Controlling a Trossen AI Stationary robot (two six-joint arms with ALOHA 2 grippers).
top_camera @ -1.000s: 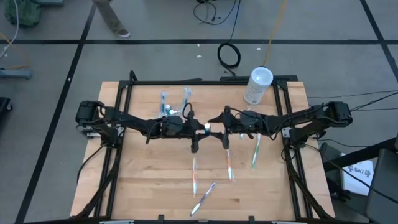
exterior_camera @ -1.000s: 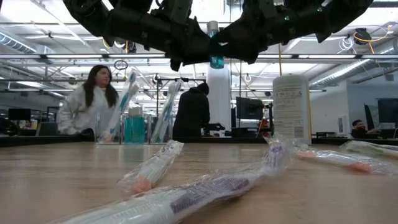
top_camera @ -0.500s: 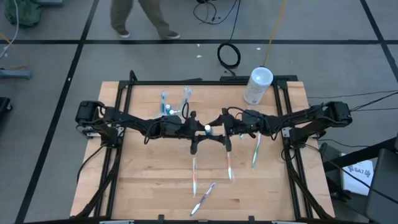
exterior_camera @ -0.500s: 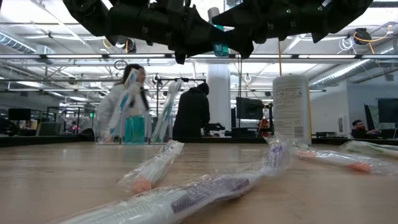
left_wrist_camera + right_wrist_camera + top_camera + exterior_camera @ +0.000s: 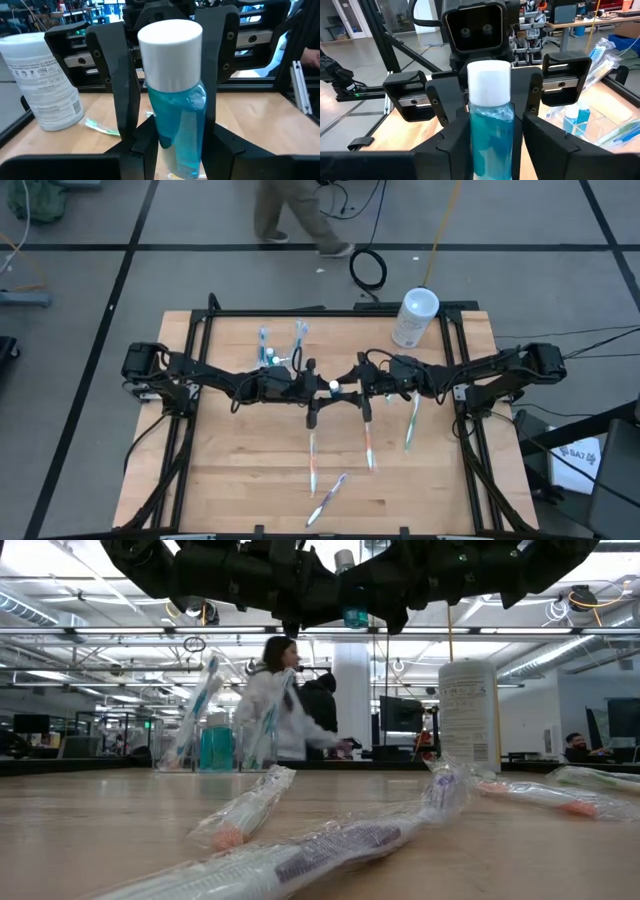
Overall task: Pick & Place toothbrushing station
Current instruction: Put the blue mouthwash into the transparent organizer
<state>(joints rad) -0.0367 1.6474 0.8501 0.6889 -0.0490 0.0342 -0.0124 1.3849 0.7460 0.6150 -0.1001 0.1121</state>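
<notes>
My left gripper [image 5: 172, 145] clamps the upright blue bottle [image 5: 176, 95] mid-air; my right gripper [image 5: 490, 135] seems closed on it too. The clear cup [image 5: 281, 345] stands behind, nearer my left arm.

bottle [image 5: 333, 388] between both arms, above table [image 5: 240, 470]; canister [image 5: 414, 318] behind

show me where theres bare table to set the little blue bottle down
Bare wood lies along the table's near left part, left of the wrapped toothbrushes. It is crowded at the middle, where both grippers meet around the bottle, by the clear cup, and near the white canister.
</notes>
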